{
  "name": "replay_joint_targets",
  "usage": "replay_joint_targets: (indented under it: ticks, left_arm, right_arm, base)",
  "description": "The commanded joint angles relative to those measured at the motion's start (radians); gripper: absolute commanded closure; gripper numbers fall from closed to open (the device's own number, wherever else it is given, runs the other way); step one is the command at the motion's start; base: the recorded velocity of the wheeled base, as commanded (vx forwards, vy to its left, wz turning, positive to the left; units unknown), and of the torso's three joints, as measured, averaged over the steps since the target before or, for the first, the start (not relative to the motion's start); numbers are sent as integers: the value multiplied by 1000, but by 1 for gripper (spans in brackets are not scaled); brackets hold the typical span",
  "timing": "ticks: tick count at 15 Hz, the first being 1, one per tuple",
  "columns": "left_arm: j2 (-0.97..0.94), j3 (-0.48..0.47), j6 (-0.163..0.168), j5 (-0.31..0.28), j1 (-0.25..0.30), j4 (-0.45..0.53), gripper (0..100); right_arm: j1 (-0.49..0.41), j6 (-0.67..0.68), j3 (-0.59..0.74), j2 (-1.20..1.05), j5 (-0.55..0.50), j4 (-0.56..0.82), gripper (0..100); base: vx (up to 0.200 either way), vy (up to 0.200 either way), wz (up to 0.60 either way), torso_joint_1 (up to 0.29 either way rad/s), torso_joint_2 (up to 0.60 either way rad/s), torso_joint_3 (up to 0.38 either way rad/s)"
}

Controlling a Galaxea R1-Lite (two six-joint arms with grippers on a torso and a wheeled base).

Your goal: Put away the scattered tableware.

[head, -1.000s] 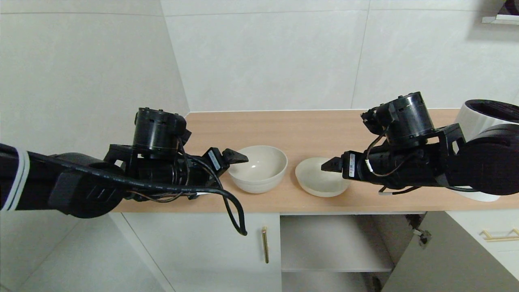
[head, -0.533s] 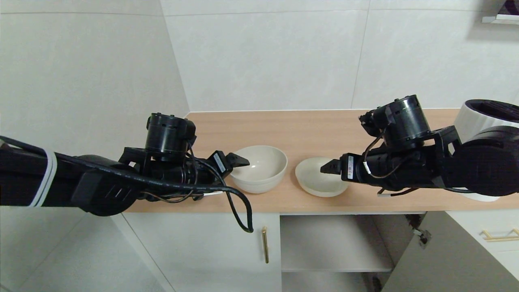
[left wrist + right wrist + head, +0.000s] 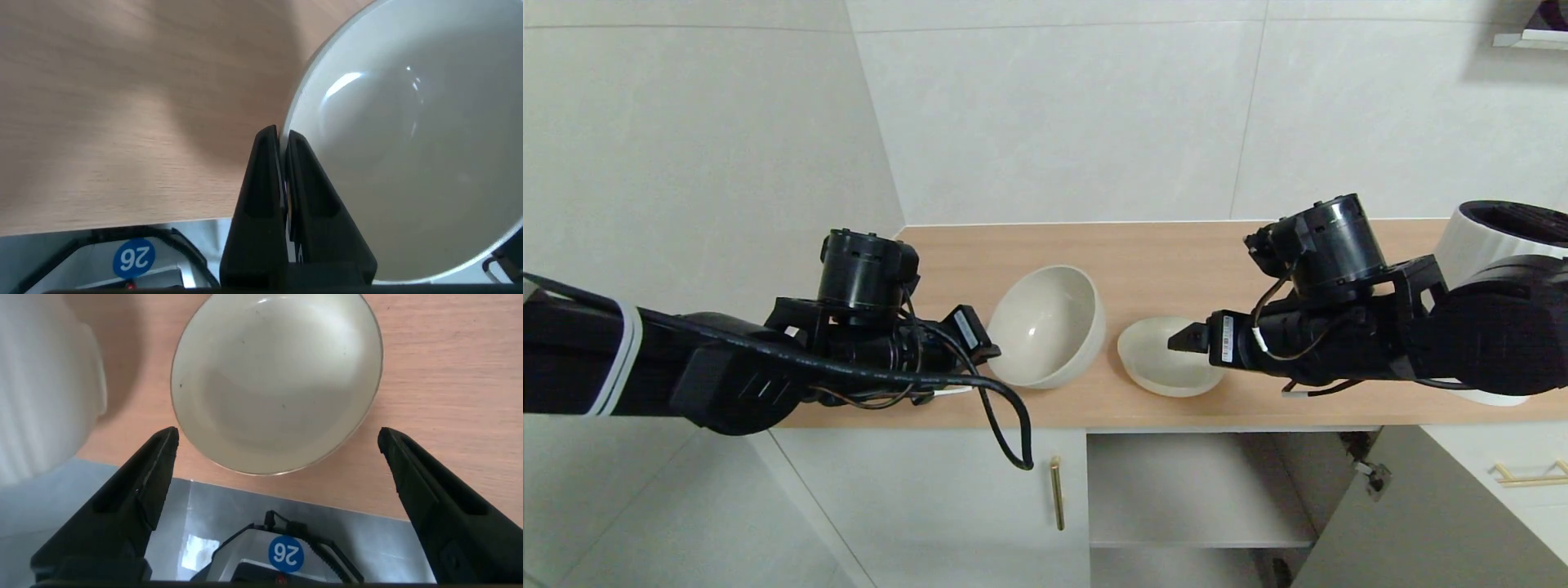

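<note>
Bowl: the bowl (image 3: 1045,327) is on the counter (image 3: 1176,253), near its front edge. It is tilted, with its opening turned toward the left arm and its far side lifted.
Left gripper: the left gripper (image 3: 988,347) is at the bowl's rim on the left side. In the head view its tip is half hidden behind its own body and cable.
Left wrist view: here the two fingers (image 3: 265,188) are pressed almost together, with a very thin gap, clenched on the rim. The glossy inside of the bowl is next to them.
Dish: the shallow dish (image 3: 1164,363) lies flat on the counter, just beside the bowl on the right, not touching it.
Right gripper: the right gripper (image 3: 1183,337) hangs above the dish, over its right part.
Right wrist view: its fingers (image 3: 139,490) are spread wide, released, one on each side of the dish, holding nothing. Small dark specks are on the inside of the dish. The pale outside of the bowl is at the edge.
Other: a white vessel (image 3: 1494,237) stands at the right end of the counter. Below the counter, a cabinet (image 3: 1192,490) stands open with a shelf inside.
</note>
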Motion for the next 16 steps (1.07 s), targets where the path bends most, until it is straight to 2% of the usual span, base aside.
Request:
replay_joint_targets:
  ticks: [1,8,16]
  left_arm:
    - [-8,1,-1,-1,0,1,100]
    - [-9,1,-1,1,1,1,100]
    - [-9,1,1,1,3,2,100]
  right_arm:
    - [0,0,-4,2,-14,0,0]
    - [-12,-1,-60,120,-183,-2,0]
    - [-49,-4,-82,175,-197,-2,0]
  base:
    - [0,0,0,0,0,0]
    - [0,0,0,0,0,0]
    - [0,0,0,0,0,0]
